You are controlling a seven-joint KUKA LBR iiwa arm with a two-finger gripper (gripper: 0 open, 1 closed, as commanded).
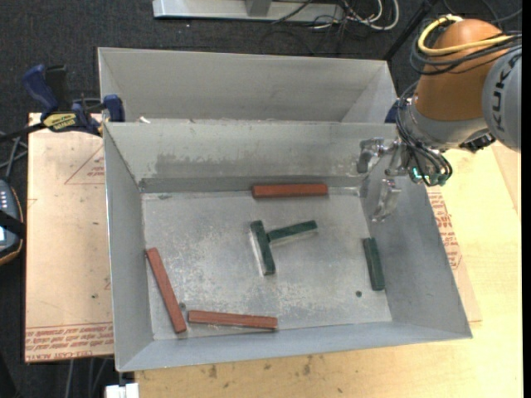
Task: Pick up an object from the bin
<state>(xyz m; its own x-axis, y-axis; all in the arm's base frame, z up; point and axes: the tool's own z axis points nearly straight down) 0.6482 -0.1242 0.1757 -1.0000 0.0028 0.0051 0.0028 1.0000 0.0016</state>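
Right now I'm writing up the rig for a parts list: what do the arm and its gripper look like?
The arm has a grey link with dark lettering and a rounded orange cover, with a yellow cable looped over it. Dark cables bunch at the wrist. The gripper is slim, silvery metal.

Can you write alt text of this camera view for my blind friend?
A robot gripper hangs over the right side of a grey metal bin, just behind a dark green bar. Two more green bars meet in a T at the middle; three reddish-brown bars lie along the back, left and front.
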